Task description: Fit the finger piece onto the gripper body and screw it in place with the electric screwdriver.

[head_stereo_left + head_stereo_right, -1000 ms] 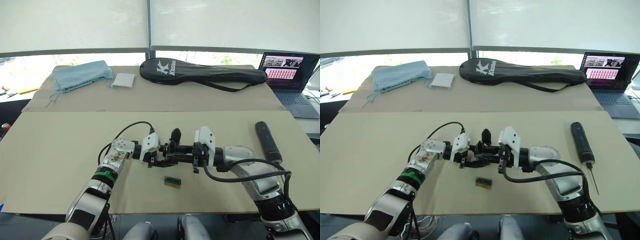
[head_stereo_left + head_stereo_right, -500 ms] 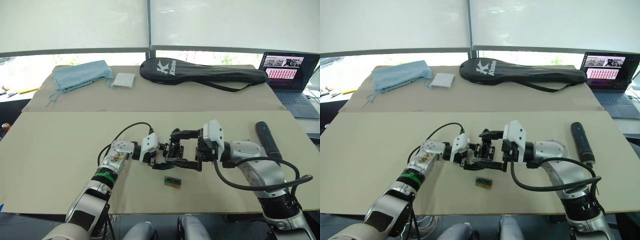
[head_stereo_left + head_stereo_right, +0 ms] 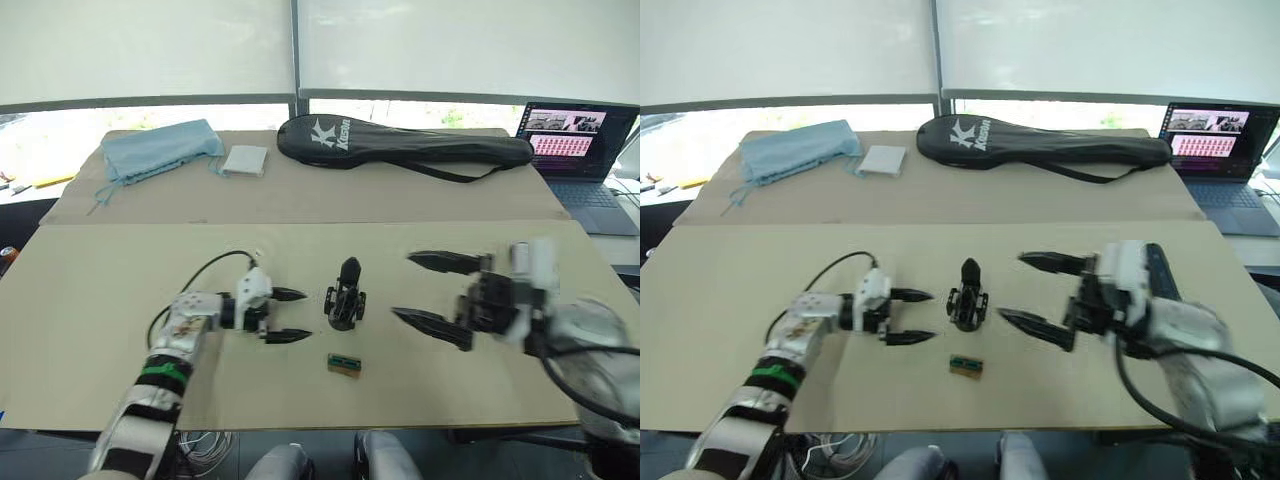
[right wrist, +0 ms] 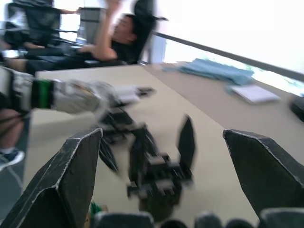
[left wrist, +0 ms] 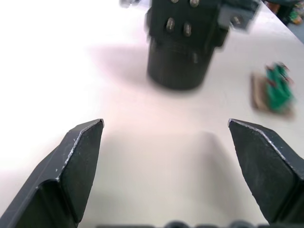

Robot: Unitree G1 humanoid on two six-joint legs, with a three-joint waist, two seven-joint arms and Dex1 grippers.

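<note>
Gripper body stands alone on its round base at the middle of the near table, one black pointed finger sticking up, nothing touching it. I see my left gripper just beside it on the left, its two black fingers spread apart and empty, tips aimed at the body. In the left wrist view the body's cylindrical base sits between and beyond my open fingers, with the small green-and-brown box off to one side of it. That box lies flat on the table just in front of the body, closer to me.

My right gripper is raised on the right side of the body, fingers wide apart and holding nothing. It is blurred, so I cannot place its height exactly. The electric screwdriver lies on the table partly hidden behind my right wrist.

On the far table lie a black racket bag, a blue cloth and a small white pad; a laptop sits open at the far right. The right wrist view catches a seated person in the background.
</note>
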